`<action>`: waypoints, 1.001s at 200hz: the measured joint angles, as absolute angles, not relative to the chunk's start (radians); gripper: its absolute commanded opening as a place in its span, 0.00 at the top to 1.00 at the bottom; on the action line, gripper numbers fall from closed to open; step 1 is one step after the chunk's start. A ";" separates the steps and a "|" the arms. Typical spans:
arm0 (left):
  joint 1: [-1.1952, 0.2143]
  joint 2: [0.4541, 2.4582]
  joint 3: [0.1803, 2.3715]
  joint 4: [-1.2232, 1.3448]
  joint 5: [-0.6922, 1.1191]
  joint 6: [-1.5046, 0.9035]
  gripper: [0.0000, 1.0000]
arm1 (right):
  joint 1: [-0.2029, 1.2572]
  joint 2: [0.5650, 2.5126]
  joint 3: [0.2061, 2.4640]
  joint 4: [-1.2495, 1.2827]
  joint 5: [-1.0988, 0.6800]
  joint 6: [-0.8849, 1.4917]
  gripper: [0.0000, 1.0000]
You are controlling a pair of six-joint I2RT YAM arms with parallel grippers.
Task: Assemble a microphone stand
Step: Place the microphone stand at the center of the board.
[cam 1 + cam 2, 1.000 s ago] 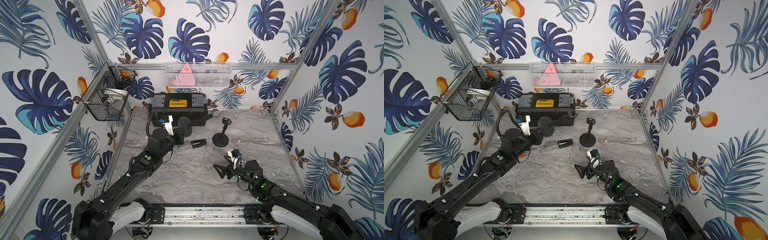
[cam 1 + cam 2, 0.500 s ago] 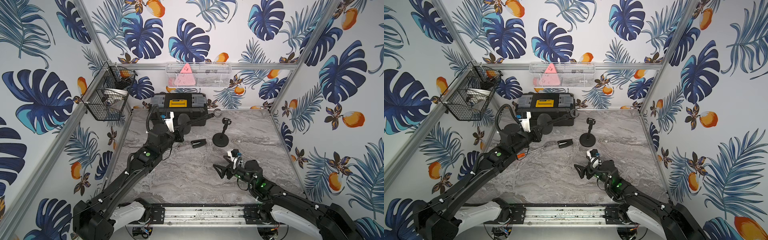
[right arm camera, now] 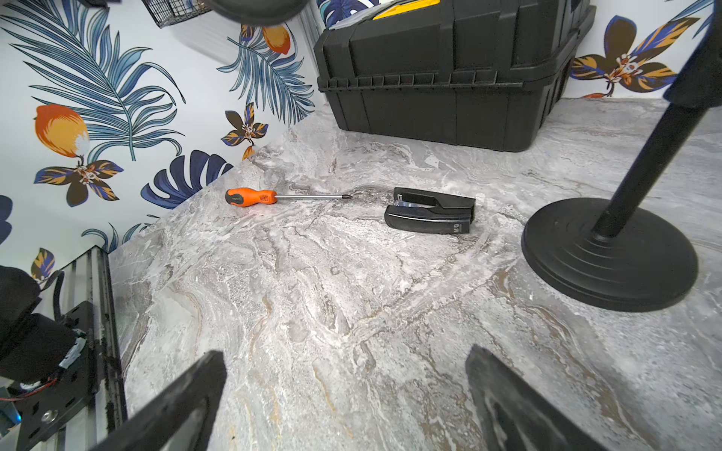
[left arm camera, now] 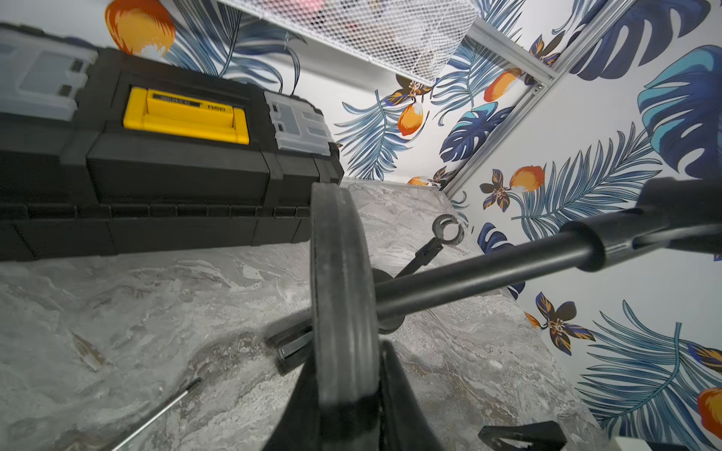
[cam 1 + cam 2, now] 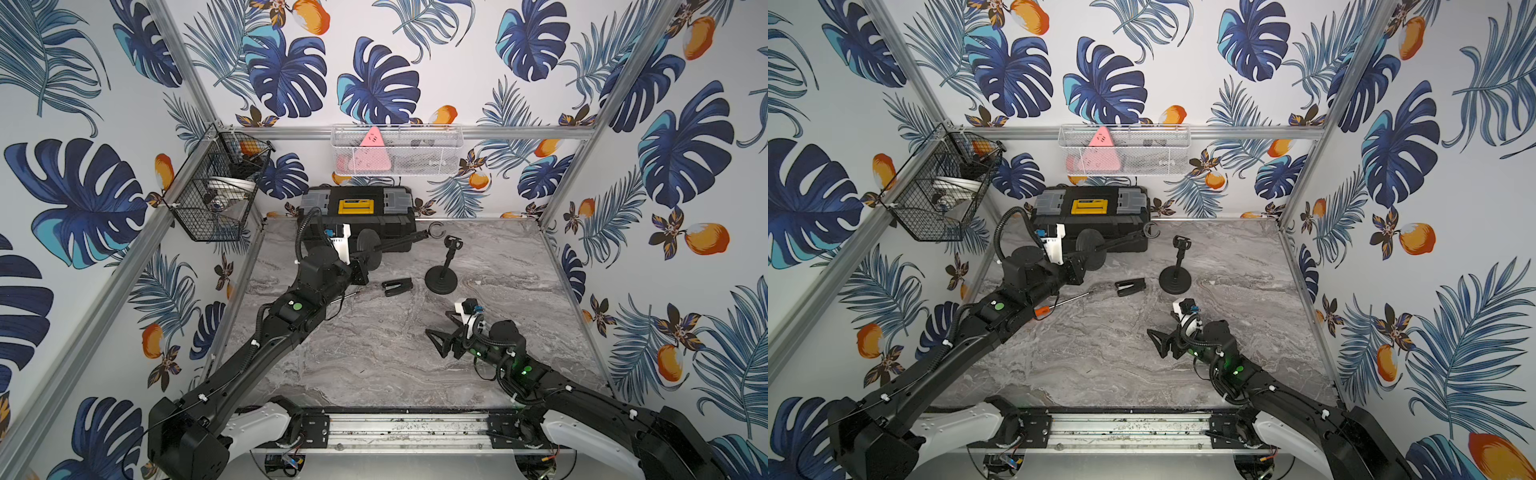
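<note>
My left gripper (image 5: 360,267) is shut on the rim of a black microphone stand's round base (image 5: 369,248), held off the table on edge. Its pole (image 5: 401,242) lies nearly level, pointing right, and ends in a C-shaped clip (image 5: 435,230) in front of the toolbox. In the left wrist view the base (image 4: 344,281) sits pinched in my left gripper (image 4: 345,394), with the pole (image 4: 476,279) running off to one side. A second stand (image 5: 441,280) rests upright on the table in both top views. My right gripper (image 5: 443,333) hovers open and empty, low over the marble, nearer the front than that stand (image 3: 609,257).
A black stapler (image 5: 397,286) lies between the two stands. An orange-handled screwdriver (image 5: 1059,305) lies under my left arm. A black toolbox (image 5: 359,212) with a yellow latch stands against the back wall. Wire baskets hang on the left and back walls.
My left arm has kept the held stand almost still. The right arm has not moved.
</note>
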State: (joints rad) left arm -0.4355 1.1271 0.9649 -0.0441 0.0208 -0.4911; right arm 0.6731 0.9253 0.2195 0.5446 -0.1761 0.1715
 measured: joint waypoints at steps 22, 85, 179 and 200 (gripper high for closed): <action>-0.419 1.131 0.906 -0.028 0.077 -0.574 1.00 | 0.673 0.923 0.218 0.553 -0.191 0.175 0.00; -0.348 1.109 0.653 0.208 0.282 -0.895 1.00 | 0.667 0.902 0.229 0.570 -0.198 0.204 0.07; -0.348 1.098 0.431 0.533 0.475 -1.111 1.00 | 0.666 1.025 0.447 0.533 -0.311 0.114 0.15; -0.348 1.119 0.401 0.585 0.498 -1.128 1.00 | 0.666 1.039 0.451 0.535 -0.322 0.090 0.24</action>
